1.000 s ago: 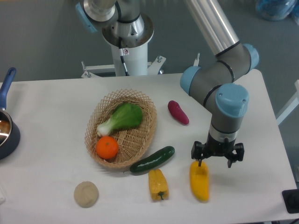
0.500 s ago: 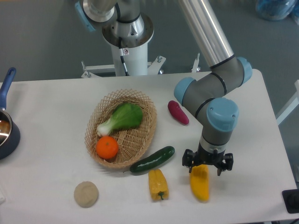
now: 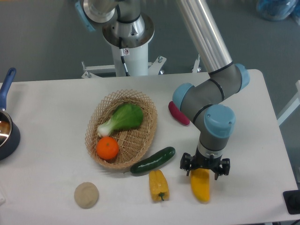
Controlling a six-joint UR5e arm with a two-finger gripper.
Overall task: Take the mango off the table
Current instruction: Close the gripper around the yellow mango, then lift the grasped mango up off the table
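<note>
Gripper: the gripper point(image 3: 205, 169) is seen pointing down over the table point(image 3: 51, 108), its two fingers spread apart with nothing pinched between them.
Mango: the mango point(image 3: 200, 184) lies directly beneath the gripper on the table, its upper end between the spread fingers and its tapered length running away toward the near edge. Whether the fingertips already touch the fruit cannot be told.
Step in hand: judged to be the final lowering around the mango before the fingers are brought together.
How it is done well: the fingers should be kept evenly to either side of the fruit. The grip is best placed nearer the mango's middle than its end, since the glossy skin could slip out of a pinch taken at the tip. Closing should be gentle and the lift straight up.
Beside the gripper: a yellow bell pepper point(image 3: 158, 184) lies near on one side, a cucumber point(image 3: 153, 161) just beyond it.
Farther off: a wicker basket point(image 3: 147, 125) holding an orange point(image 3: 108, 148) and a leafy green point(image 3: 123, 117).
</note>
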